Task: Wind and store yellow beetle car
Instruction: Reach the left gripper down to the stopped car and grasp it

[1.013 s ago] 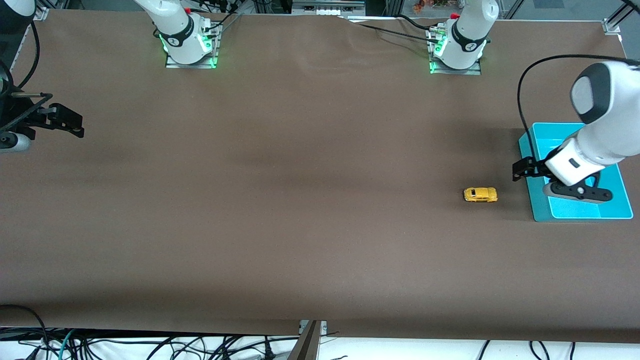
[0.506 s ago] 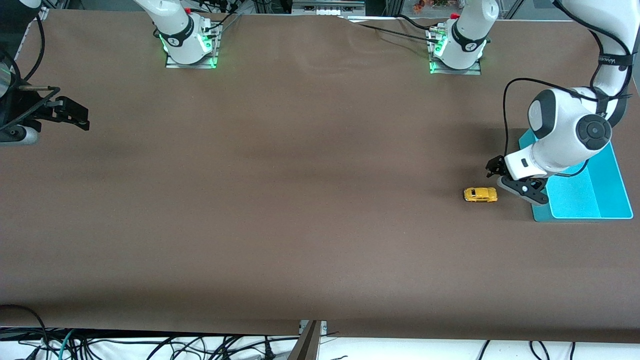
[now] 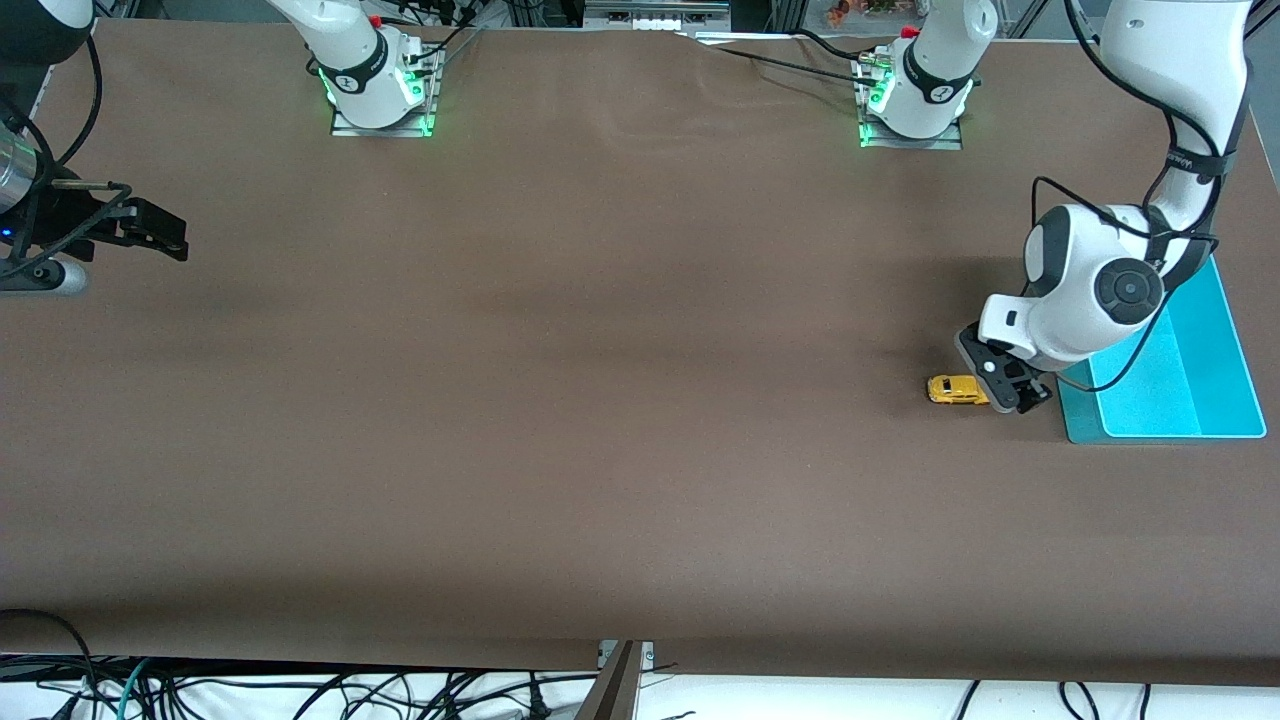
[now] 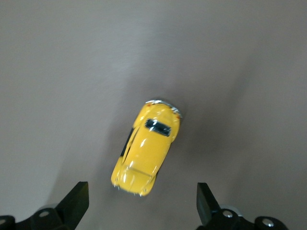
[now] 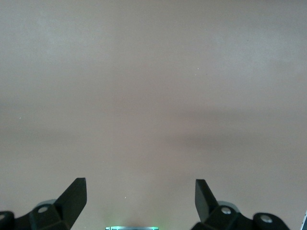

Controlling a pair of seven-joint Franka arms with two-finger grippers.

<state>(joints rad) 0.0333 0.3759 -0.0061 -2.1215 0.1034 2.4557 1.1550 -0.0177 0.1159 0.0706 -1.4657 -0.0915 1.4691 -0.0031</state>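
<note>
The yellow beetle car [image 3: 956, 390] stands on the brown table, close beside the teal bin [image 3: 1160, 437] at the left arm's end. My left gripper [image 3: 1008, 386] hangs open just over the car's end that faces the bin. In the left wrist view the yellow beetle car [image 4: 146, 149] lies just ahead of the left gripper [image 4: 141, 188], with nothing gripped between the two dark fingers [image 4: 76, 199]. My right gripper [image 3: 150, 232] waits open over the right arm's end of the table. The right wrist view shows the right gripper [image 5: 140, 183] over bare table only.
The teal bin's floor [image 3: 1150, 400] holds nothing that shows, and the left arm's wrist covers part of it. Both arm bases [image 3: 378, 95] stand along the table's edge farthest from the front camera. Cables hang below the table's nearest edge.
The left arm has swung from over the teal bin toward the car, and its gripper now sits at the car's end. The right gripper has shifted slightly inward over the table.
</note>
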